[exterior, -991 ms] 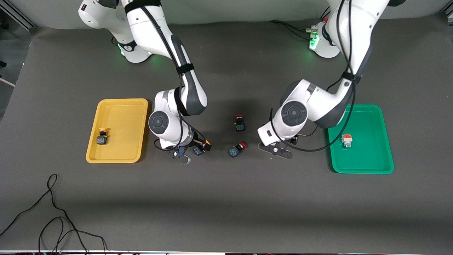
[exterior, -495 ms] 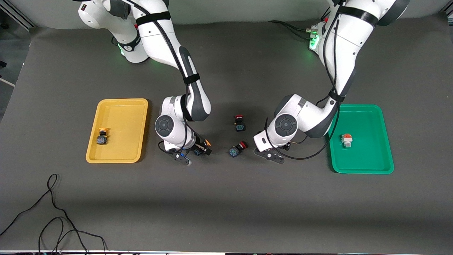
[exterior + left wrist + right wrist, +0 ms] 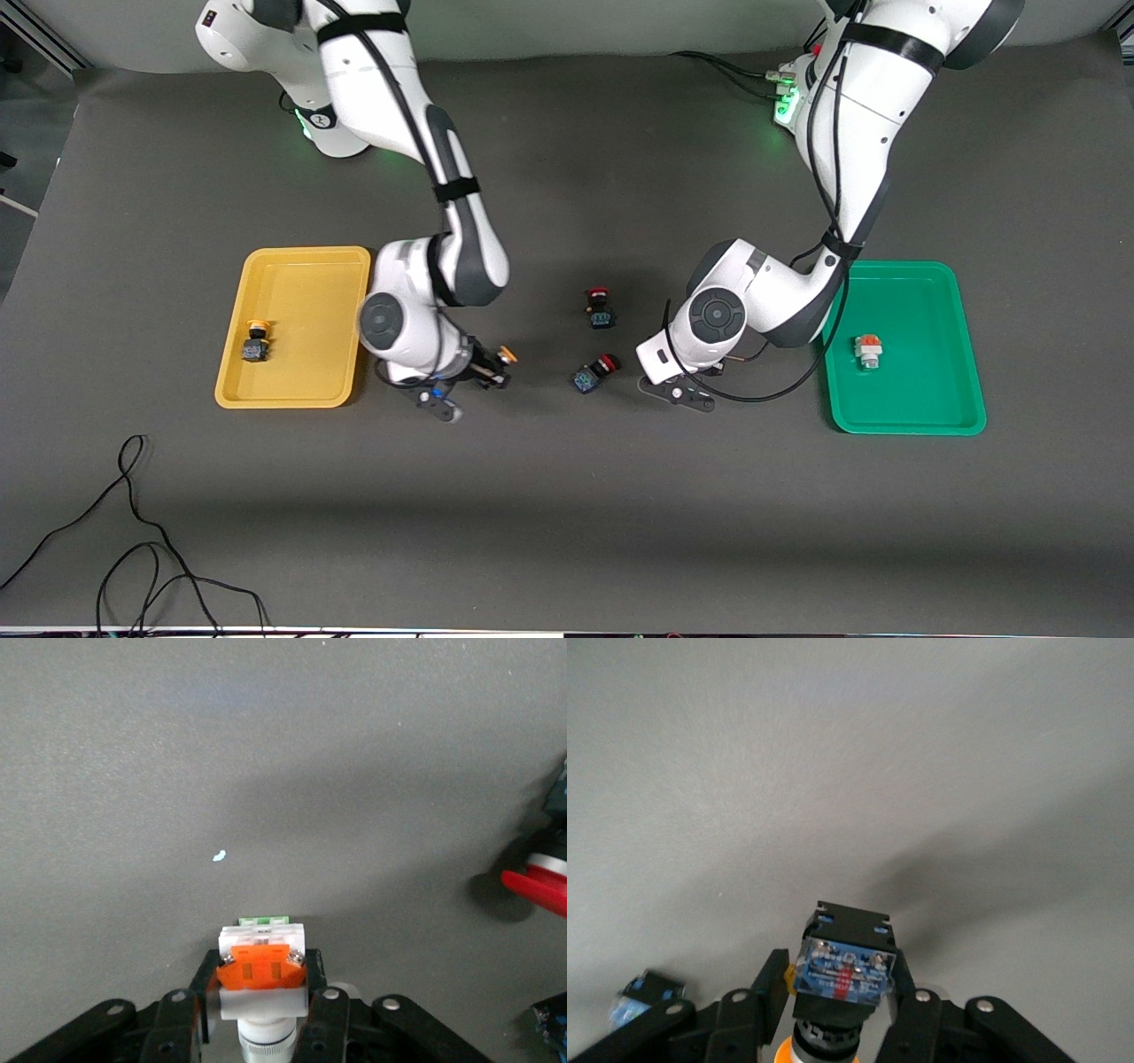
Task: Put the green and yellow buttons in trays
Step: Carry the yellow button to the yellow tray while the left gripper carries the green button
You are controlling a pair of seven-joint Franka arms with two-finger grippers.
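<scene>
My right gripper, just beside the mustard yellow tray toward the table's middle, is clenched on a yellow-capped button, whose blue terminal face only my right wrist view shows; another yellow-capped button lies in that tray. My left gripper, between the tipped red-capped switch and the green tray, grips a white-and-orange green-capped button, hidden under the wrist from the front. A second such button sits in the green tray.
</scene>
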